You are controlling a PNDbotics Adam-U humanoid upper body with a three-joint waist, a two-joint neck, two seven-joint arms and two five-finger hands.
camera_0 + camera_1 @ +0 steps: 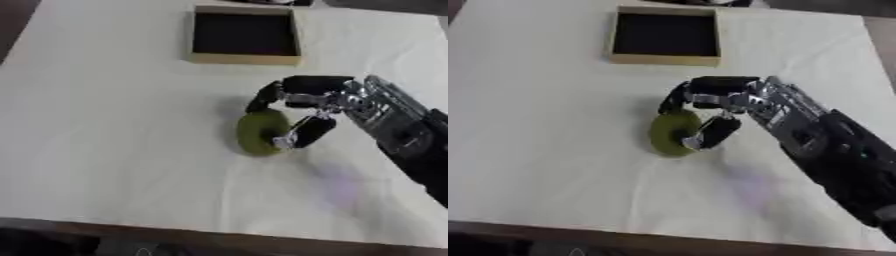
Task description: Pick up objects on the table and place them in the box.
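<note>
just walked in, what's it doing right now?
The robot's right hand has its fingers and thumb curled around a round olive-green object on the cloth-covered table. Whether it has been lifted yet is unclear. The wooden box sits beyond it at the far side, dark inside, with nothing visible in it yet. The left hand is out of view.

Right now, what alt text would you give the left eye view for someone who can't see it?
The robot's right hand curls its fingers and thumb round a green round object on a cream-covered table. A shallow wooden box with a dark inside stands beyond it, apart from the hand.
</note>
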